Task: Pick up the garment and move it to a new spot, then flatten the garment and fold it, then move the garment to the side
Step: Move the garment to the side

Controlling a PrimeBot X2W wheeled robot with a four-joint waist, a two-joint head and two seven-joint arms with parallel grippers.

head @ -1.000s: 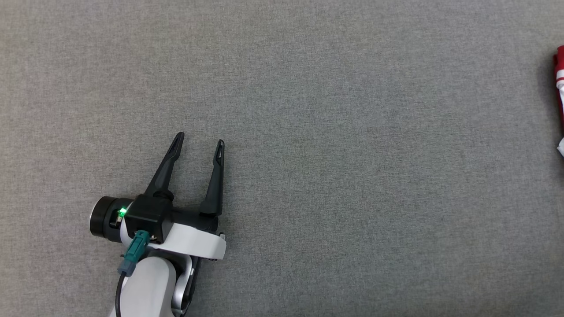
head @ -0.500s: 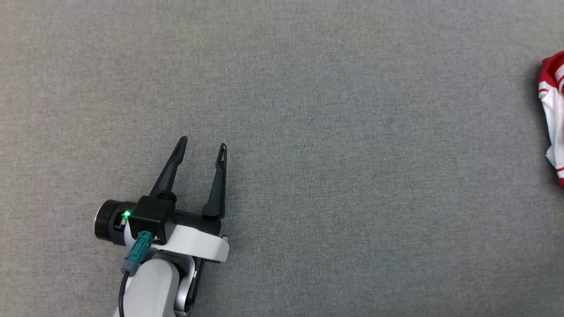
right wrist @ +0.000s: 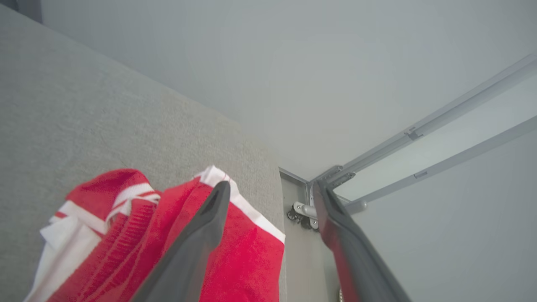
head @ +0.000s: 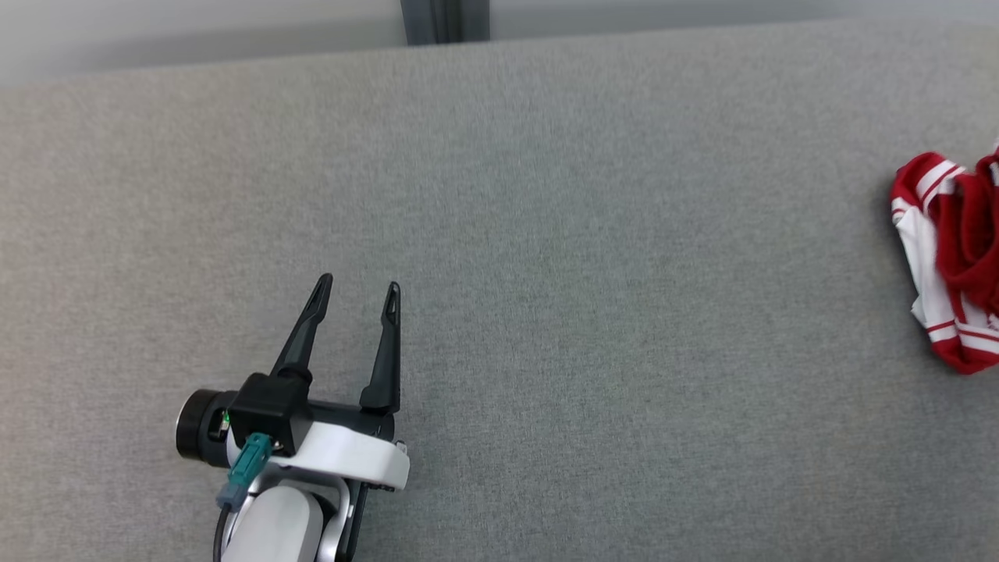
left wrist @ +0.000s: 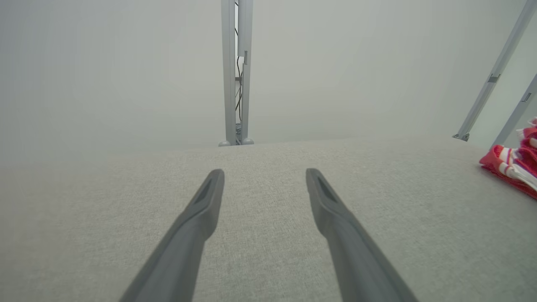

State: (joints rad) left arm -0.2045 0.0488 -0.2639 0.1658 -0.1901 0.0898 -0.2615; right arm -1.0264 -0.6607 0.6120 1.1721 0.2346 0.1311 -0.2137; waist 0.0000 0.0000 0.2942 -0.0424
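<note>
The garment [head: 948, 257], red with white stripes and white panels, lies bunched at the right edge of the grey table, cut off by the head view's border. It also shows as a red heap [left wrist: 514, 165] at the far right of the left wrist view. My left gripper [head: 357, 287] stands open over bare table at the lower left, nothing between its fingers. In the right wrist view my right gripper [right wrist: 270, 189] is open just above the garment [right wrist: 126, 235], near the table's corner. Nothing is held between its fingers.
The grey fabric table [head: 546, 273] ends at a far edge near the top of the head view, with a grey post [head: 445, 19] behind it. Slanted metal rails [right wrist: 419, 138] and a bracket stand beyond the table's right edge.
The head camera has tilted and turned, bringing the table's far edge and more of the garment into view. The left gripper stays open and has risen a little.
</note>
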